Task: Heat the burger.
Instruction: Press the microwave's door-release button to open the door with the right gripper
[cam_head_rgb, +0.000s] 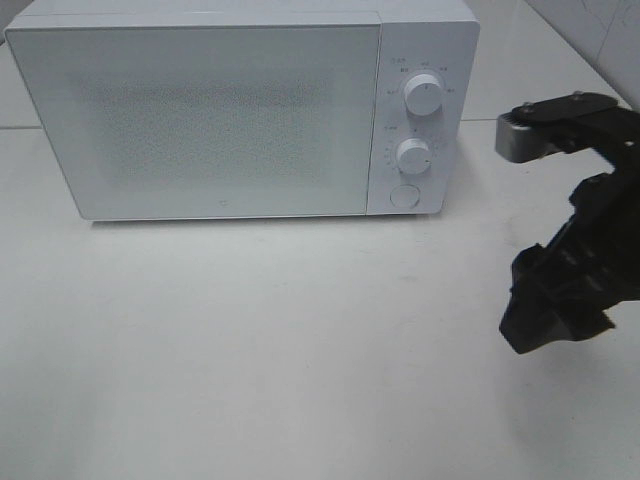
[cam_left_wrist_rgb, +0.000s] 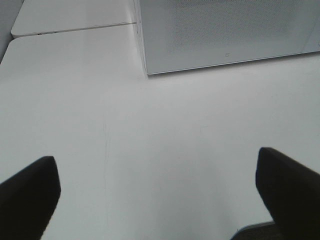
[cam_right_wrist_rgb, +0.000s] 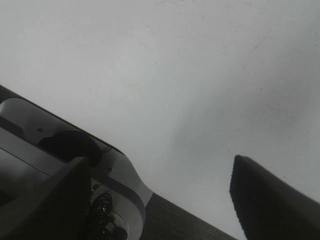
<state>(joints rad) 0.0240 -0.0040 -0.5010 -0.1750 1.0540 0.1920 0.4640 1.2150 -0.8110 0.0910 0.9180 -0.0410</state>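
A white microwave (cam_head_rgb: 200, 110), door shut, stands at the back edge of the tabletop (cam_head_rgb: 250, 350). The left gripper (cam_left_wrist_rgb: 156, 155) hangs over the tabletop, jaws wide, holding nothing. The right gripper (cam_right_wrist_rgb: 160, 159), near the right edge, is also spread and holds nothing. I cannot tell where the burger is.

We see a microwave (cam_head_rgb: 452, 40) cased in smooth white plastic; its door (cam_head_rgb: 200, 120) is finely speckled and faintly glossy, and its knobs (cam_head_rgb: 424, 93) are smooth white plastic. The desk (cam_head_rgb: 250, 340) looks matt, white and smooth. The right hand (cam_head_rgb: 555, 300) is matt black plastic.
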